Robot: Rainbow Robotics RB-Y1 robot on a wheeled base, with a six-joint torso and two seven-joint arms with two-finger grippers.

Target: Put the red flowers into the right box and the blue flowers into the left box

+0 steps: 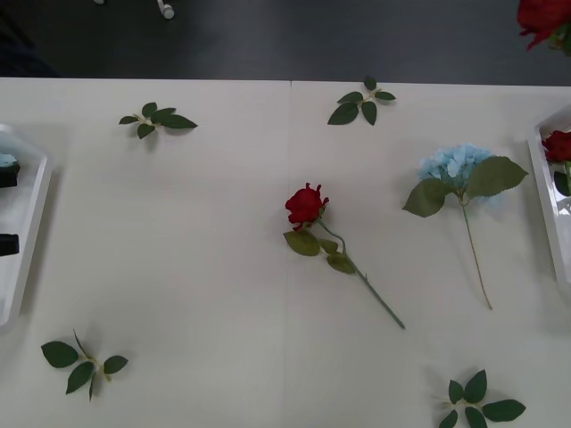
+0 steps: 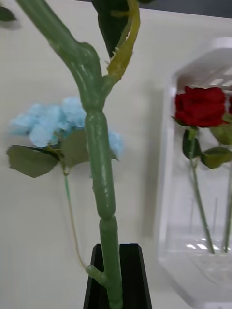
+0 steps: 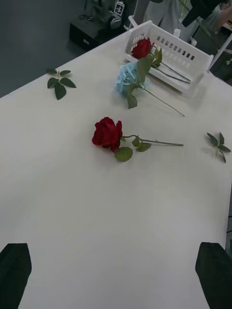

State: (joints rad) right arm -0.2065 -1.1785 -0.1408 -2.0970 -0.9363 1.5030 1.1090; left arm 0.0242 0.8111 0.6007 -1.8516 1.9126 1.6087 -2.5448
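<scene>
A lab-like room: plain white table (image 1: 223,267), dark grey floor (image 1: 312,40), equipment case (image 3: 92,34) behind.

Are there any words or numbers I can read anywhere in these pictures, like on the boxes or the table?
None can be read.
The right box, the left box and the table carry no writing.
A small black-and-white square sign stands on the dark equipment behind the table; it is a pattern too blurred to read.

Pale table (image 1: 178,267) before a dark grey floor (image 1: 312,40)
</scene>
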